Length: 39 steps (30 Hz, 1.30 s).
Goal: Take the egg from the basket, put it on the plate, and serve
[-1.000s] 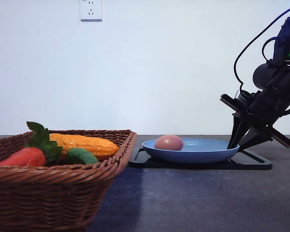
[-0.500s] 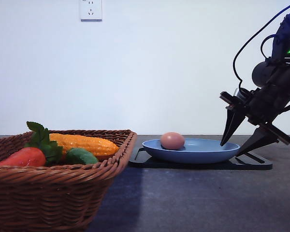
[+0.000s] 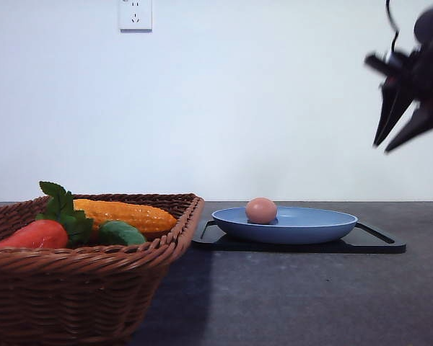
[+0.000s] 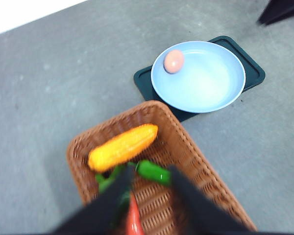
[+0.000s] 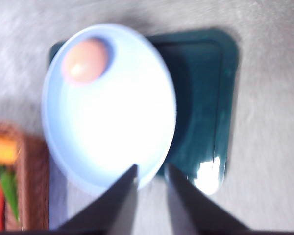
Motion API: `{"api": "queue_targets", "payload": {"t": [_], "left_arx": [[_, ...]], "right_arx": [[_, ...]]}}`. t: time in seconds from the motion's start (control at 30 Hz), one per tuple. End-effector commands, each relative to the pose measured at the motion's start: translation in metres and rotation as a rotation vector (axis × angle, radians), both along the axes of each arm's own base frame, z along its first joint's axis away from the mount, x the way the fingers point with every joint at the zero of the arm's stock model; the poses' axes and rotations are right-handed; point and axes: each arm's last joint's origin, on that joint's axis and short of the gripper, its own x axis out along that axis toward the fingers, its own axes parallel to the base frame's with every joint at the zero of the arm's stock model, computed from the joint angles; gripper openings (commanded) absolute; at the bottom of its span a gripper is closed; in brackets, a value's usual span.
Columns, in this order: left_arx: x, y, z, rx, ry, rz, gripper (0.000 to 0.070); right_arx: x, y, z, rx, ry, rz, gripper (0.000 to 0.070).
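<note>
Egg [image 3: 261, 210] lies in plate [image 3: 285, 224]; basket [image 3: 79, 288] keeps vegetables; both pincers narrowly parted, empty.

You were working in what looked like a lab or staged test bench rather than a real kitchen. A plain white wall [image 3: 224, 108] stood behind a bare dark grey tabletop [image 3: 289, 295], with only a wall socket [image 3: 136, 14] high up on it. The food in the wicker basket [image 3: 79, 288] looked like plastic toys, and a black tray [image 3: 379, 244] sat under the blue plate [image 3: 310, 231], laid out like props.
</note>
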Motion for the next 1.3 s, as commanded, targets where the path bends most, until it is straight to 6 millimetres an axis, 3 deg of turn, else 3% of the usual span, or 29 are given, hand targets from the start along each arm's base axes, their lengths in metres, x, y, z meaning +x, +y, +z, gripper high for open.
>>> {"api": "queue_targets", "payload": {"t": [0.0,0.13,0.27,0.43,0.57,0.73,1.07,1.17,1.27], "left_arx": [[0.005,-0.007,0.004,0.024,-0.042,-0.029,0.0],[0.019,-0.013,0.0,0.072,-0.057,-0.02,0.0],[0.037,-0.005,-0.005,0.108,-0.048,0.055,0.0],[0.052,0.016,-0.014,0.115,-0.048,0.171,0.0],[0.057,0.032,-0.025,0.09,-0.065,0.243,0.0],[0.047,0.042,-0.046,0.007,-0.086,0.218,0.0],[0.011,0.062,-0.108,-0.211,-0.105,0.158,0.0],[0.0,0.069,-0.127,-0.262,-0.111,0.173,0.0],[-0.007,0.074,-0.132,-0.33,-0.122,0.189,0.0]], "right_arx": [[-0.01,0.007,0.018,-0.054,-0.067,0.048,0.0007],[-0.044,0.029,0.052,-0.174,-0.16,0.075,0.0],[-0.083,0.05,0.077,-0.264,-0.263,0.111,0.0],[-0.128,0.07,0.093,-0.332,-0.396,0.16,0.0],[-0.157,0.079,0.093,-0.374,-0.499,0.175,0.0],[-0.178,0.082,0.069,-0.375,-0.602,0.178,0.0],[-0.202,0.082,-0.019,-0.264,-0.773,0.161,0.0],[-0.206,0.083,-0.041,-0.202,-0.838,0.131,0.0],[-0.208,0.083,-0.055,-0.145,-0.88,0.092,0.0]]}}
